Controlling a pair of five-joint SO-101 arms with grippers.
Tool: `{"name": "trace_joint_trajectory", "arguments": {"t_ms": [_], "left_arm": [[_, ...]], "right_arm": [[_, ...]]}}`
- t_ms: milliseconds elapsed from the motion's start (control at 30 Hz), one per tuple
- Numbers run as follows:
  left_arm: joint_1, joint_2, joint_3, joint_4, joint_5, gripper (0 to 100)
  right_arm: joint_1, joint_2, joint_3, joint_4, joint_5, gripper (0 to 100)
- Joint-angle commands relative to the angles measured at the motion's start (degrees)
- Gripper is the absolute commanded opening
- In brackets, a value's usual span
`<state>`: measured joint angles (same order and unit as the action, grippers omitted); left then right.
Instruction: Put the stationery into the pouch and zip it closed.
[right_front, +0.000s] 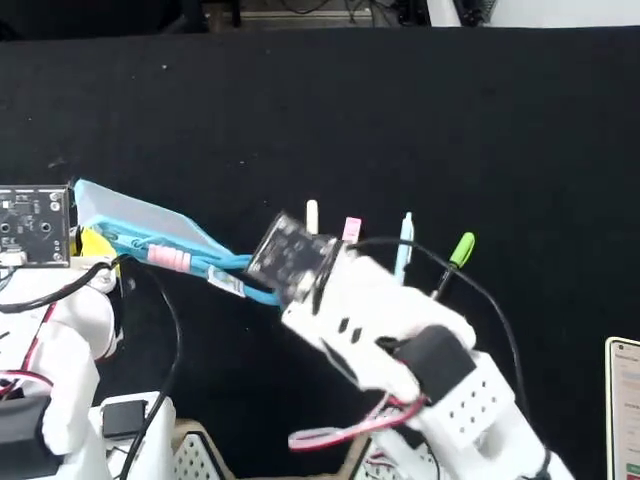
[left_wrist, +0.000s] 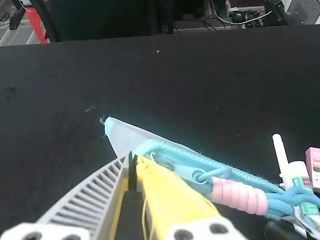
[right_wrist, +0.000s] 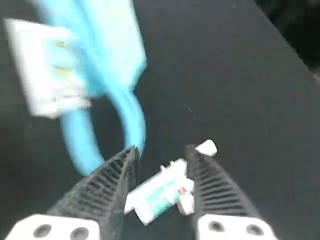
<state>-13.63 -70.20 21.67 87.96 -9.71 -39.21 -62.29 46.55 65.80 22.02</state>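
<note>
Right fingers (right_wrist: 112, 185) are spread open over a white item (right_wrist: 160, 194); the blue pouch (right_front: 140, 222) is clamped by left fingers (left_wrist: 165, 195).

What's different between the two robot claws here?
Colour: the left gripper has one yellow and one grey finger; the right gripper has two dark ones. State: the left gripper is shut on the blue pouch; the right gripper is open above a white-and-green item. Both have ribbed fingers.

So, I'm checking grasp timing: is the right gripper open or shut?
The right gripper is open: its fingers stand apart with a white and teal stationery piece lying below them.
</note>
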Motion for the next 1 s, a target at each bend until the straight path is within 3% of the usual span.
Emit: {"name": "trace_joint_trajectory", "arguments": {"t_ms": [0, 100, 333, 767, 967], "left_arm": [[1.98, 1.23, 2.42, 0.62, -0.09, 3], [4.18, 1.23, 4.26, 0.70, 0.00, 3], [5.85, 1.23, 5.05, 0.70, 0.00, 3], [6.02, 1.23, 5.14, 2.73, -0.26, 3], [14.81, 1.23, 5.14, 4.04, 0.00, 3]], "right_arm": [[-9.41, 0.13, -7.87, 0.97, 0.09, 20.4], [-13.71, 0.48, -5.05, -4.40, 0.00, 20.4], [-14.07, 0.22, 7.08, -21.19, 0.00, 20.4], [-14.33, 0.22, 10.68, -29.71, -4.84, 20.4], [-14.33, 0.22, 16.40, -36.57, -4.84, 20.4]]}}
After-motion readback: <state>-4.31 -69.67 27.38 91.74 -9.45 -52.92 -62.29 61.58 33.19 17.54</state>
